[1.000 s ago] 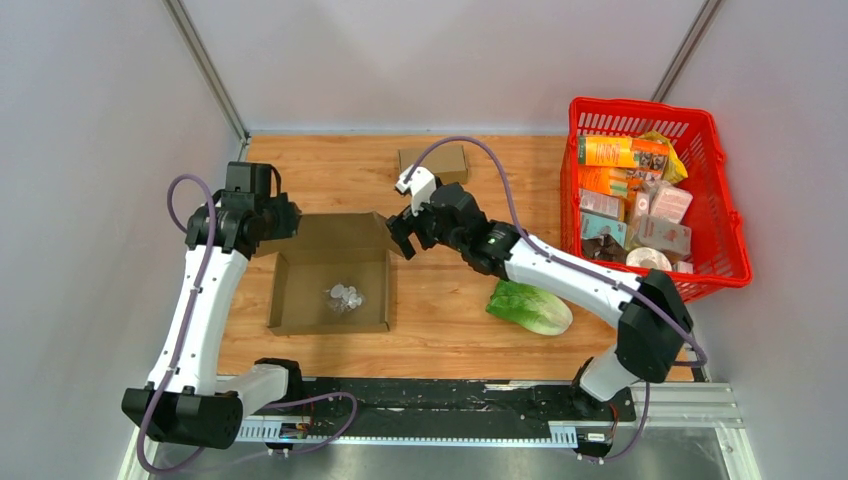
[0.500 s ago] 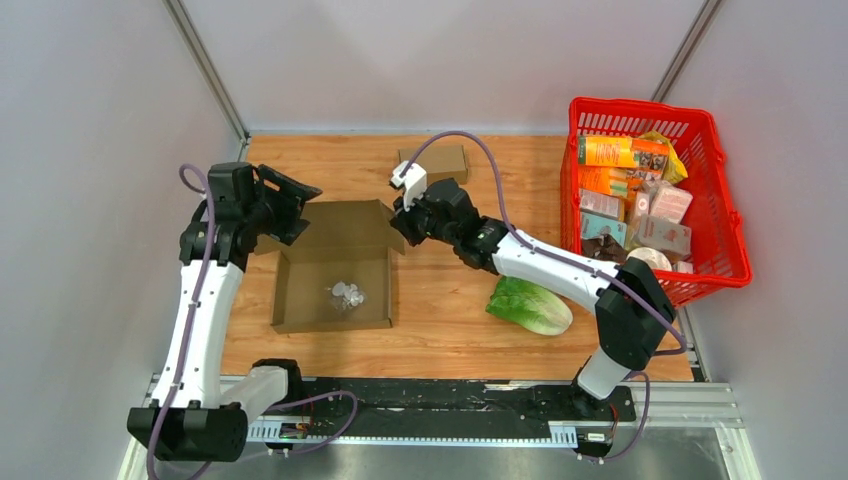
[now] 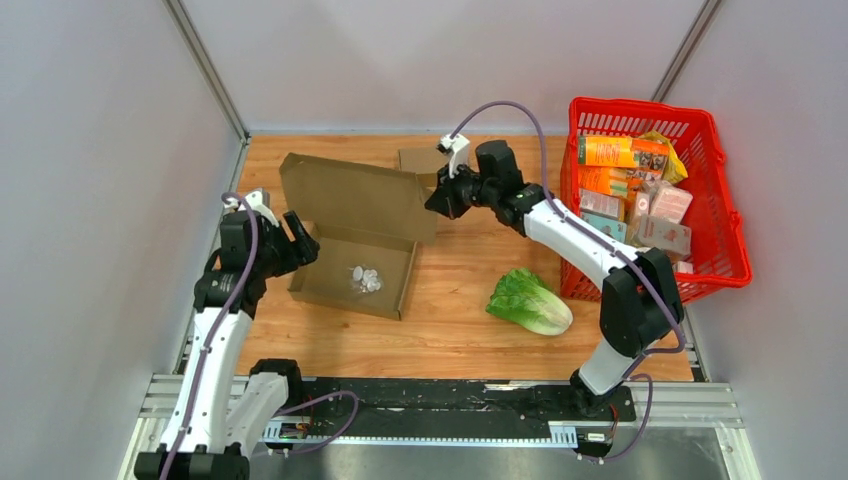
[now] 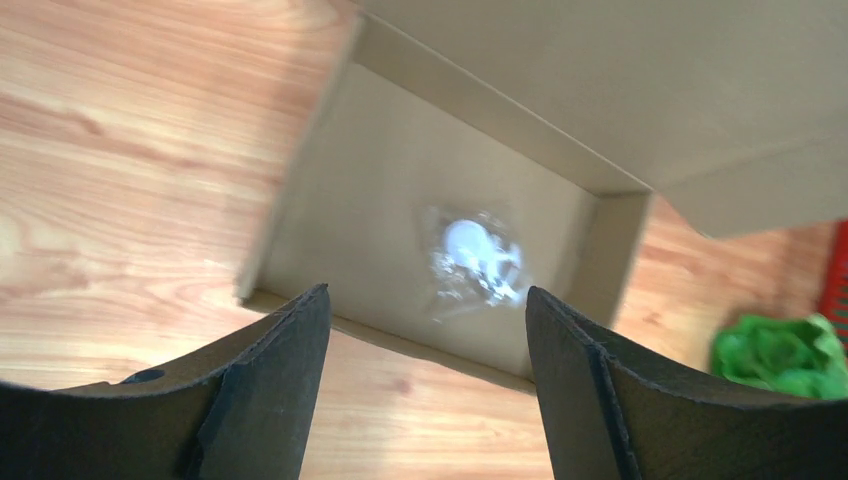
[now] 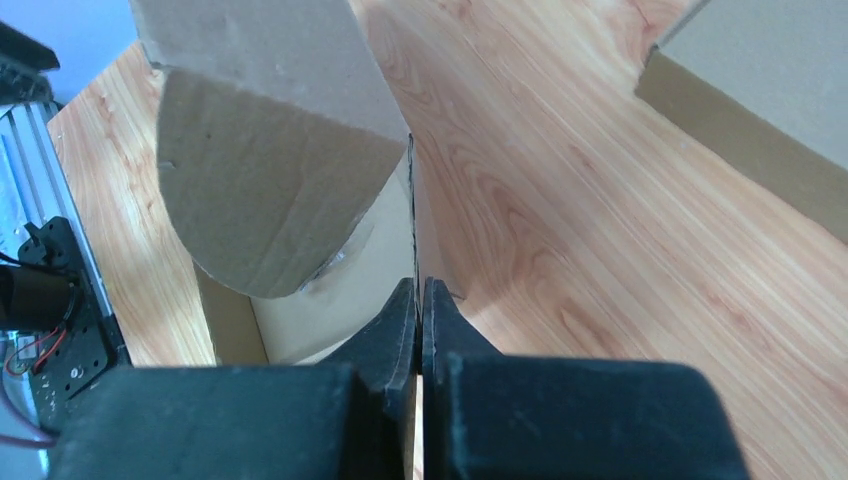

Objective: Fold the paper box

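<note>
Matt brown cardboard box (image 3: 345,195), smooth wood-grain table (image 3: 460,300), red plastic basket (image 3: 640,103)

Left tool (image 4: 425,300) spread wide; right tool (image 5: 420,290) pinched tight, arm far forward.

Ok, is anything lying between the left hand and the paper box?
No. In the left wrist view, only bare wooden table shows between the open left hand and the paper box.

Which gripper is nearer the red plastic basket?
Right. The right gripper pinches the brown cardboard box's lid on the red plastic basket's side; the left gripper is across the box.
</note>
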### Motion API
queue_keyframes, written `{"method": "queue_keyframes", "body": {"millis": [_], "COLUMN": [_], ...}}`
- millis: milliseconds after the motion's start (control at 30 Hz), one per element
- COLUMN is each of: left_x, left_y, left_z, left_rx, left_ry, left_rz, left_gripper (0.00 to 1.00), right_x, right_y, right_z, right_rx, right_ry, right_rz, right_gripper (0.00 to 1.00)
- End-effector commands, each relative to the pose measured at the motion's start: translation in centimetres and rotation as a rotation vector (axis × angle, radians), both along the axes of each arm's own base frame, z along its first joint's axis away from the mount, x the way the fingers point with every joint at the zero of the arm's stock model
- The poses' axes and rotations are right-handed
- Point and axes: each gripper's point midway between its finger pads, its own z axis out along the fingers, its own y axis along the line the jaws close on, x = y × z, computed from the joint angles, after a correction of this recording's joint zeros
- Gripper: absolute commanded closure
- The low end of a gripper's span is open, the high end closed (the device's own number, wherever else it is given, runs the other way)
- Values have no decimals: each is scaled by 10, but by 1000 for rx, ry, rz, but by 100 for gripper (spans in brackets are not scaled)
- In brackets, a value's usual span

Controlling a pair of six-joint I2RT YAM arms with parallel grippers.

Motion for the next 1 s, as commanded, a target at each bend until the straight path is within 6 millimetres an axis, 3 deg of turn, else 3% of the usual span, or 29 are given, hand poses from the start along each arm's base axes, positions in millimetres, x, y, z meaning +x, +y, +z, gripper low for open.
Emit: {"method": "queue_keyframes", "body": {"millis": [0,67,133,233,267,333,367,467,533,600,633,833,967], "left_x": [29,37,55,79,93,102,118,137,152,149,158,165,183], "left_y": [42,46,30,10,8,1,4,19,15,0,1,25,25], "left_z": [18,24,41,43,36,21,11,-5,3,6,17,-6,-8], "left_rx": [192,169,104,68,84,77,93,131,119,101,127,218,263], "left_ry": [-77,-84,-171,-204,-163,-73,-19,24,-70,-153,-247,-114,-135], "left_rz": [101,142,60,-74,-118,-194,-215,-181,-231,-330,-327,-276,-349], "left_gripper": [20,17,17,17,17,19,21,22,22,22,22,19,19], "right_x": [0,4,7,14,17,24,27,34,36,41,43,50,52], "right_y": [-17,-25,-31,-38,-39,-42,-42,-43,-45,-48,-47,-47,-46], "right_z": [9,10,10,11,7,10,9,13,17,15,21,15,13], "right_rx": [20,20,19,12,7,12,14,22,36,44,53,25,28], "right_ry": [30,27,30,22,33,37,38,27,15,23,23,29,29], "right_rz": [46,41,38,68,71,74,77,71,82,90,105,118,124], "right_gripper": [100,100,100,100,100,100,100,100,100,100,100,100,100]}}
